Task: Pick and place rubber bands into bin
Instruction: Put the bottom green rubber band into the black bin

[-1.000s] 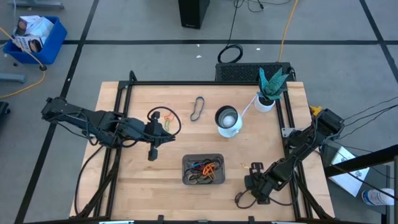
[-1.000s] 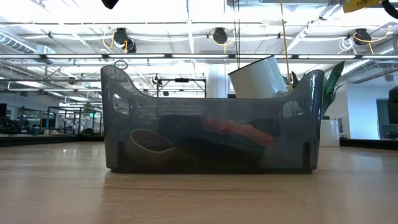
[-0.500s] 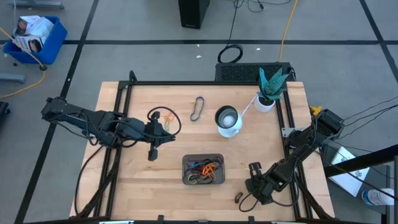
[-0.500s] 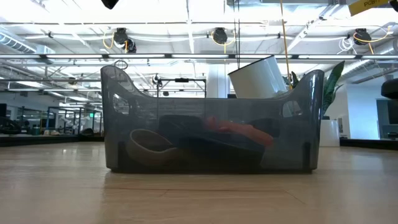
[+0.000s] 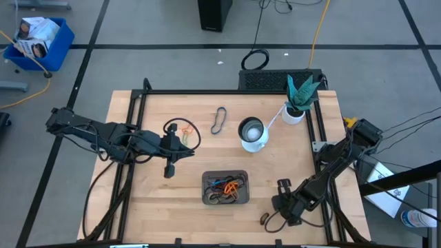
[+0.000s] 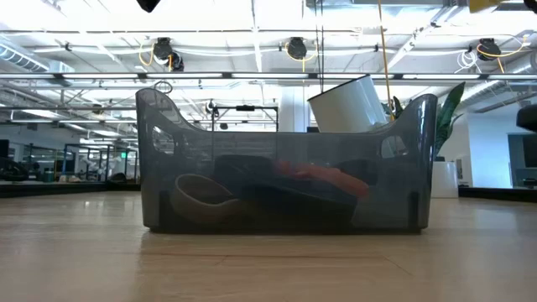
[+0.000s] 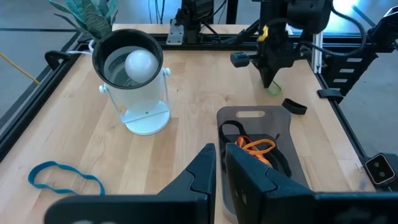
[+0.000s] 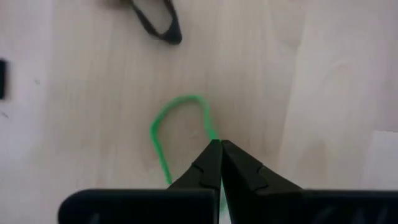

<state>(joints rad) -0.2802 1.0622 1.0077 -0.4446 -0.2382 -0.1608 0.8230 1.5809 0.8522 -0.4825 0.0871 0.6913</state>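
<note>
The bin [image 5: 225,200] sits near the table's front edge with several rubber bands in it, orange [image 7: 256,147] and black among them. My right gripper [image 7: 272,82] stands right of the bin, pointing down, shut on a green rubber band [image 8: 163,127] that lies on the wood. A black band [image 7: 294,106] lies close by. A blue band [image 7: 65,177] lies farther back, and an orange band and a green band lie by my left gripper [image 5: 168,160]. That gripper hovers left of the bin, a narrow slit between its fingers, nothing in it. My right gripper pinches the green band's one side strand [image 8: 213,133] between its two fingertips, coming from above and pointing steeply down. The band's loop lies flat and slack on the table beyond the fingertips.
A white-and-silver cup [image 5: 252,133] stands behind the bin, a potted plant [image 5: 298,103] at the far right corner. Black frame rails [image 5: 131,138] run along the table's left and right edges. Bare wood lies between the bin and my right gripper.
My right gripper has shut where it stood, right of the bin, and has rolled slightly about its own axis. The bin and the other bands lie as before.
</note>
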